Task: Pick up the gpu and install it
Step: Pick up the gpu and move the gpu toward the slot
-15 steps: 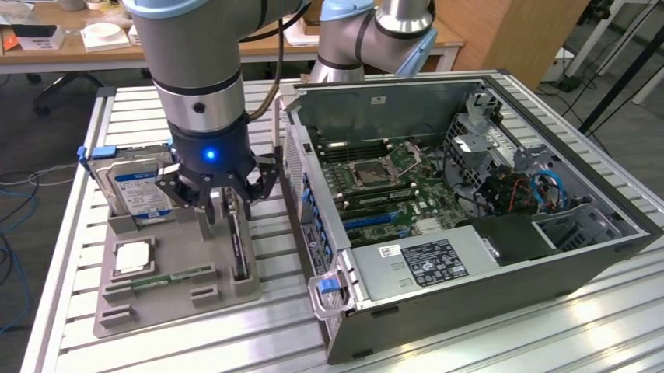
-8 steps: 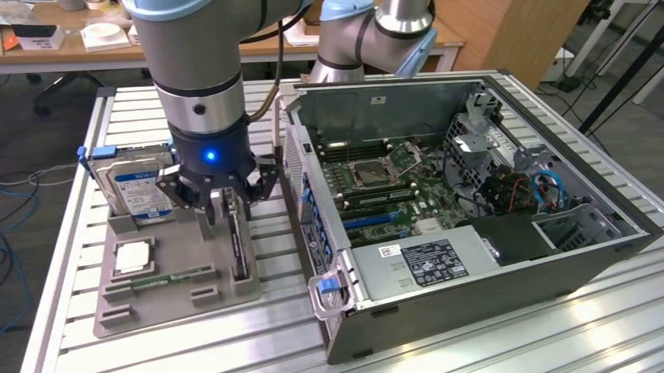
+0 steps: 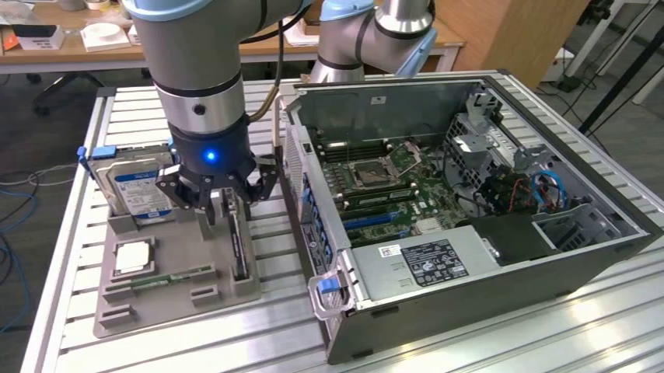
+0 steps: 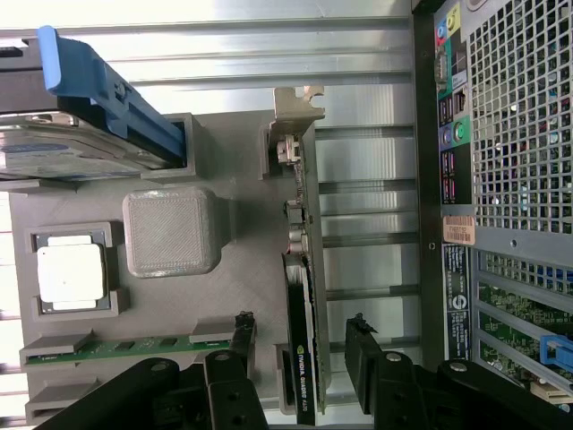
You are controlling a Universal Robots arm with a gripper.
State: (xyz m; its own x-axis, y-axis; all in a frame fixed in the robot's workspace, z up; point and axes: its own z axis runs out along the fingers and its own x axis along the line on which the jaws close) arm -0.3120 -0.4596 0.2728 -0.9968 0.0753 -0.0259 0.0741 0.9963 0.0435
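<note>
Wrist view — gripper (image 4: 300,321) (jaws wide) straddles the gpu (image 4: 299,235).

Exterior view: camera high up, angled down across the bench (image 3: 581,334) from a middling distance. Parts tray (image 3: 155,307) at the exterior view's left, open computer case (image 3: 539,256) at its right.

Wrist view: faces straight down, close above the tray, pincer (image 4: 300,320) in frame.

Shared: tray, hard drive (image 3: 130,183), gpu (image 4: 303,269), rear panel of the case.
</note>
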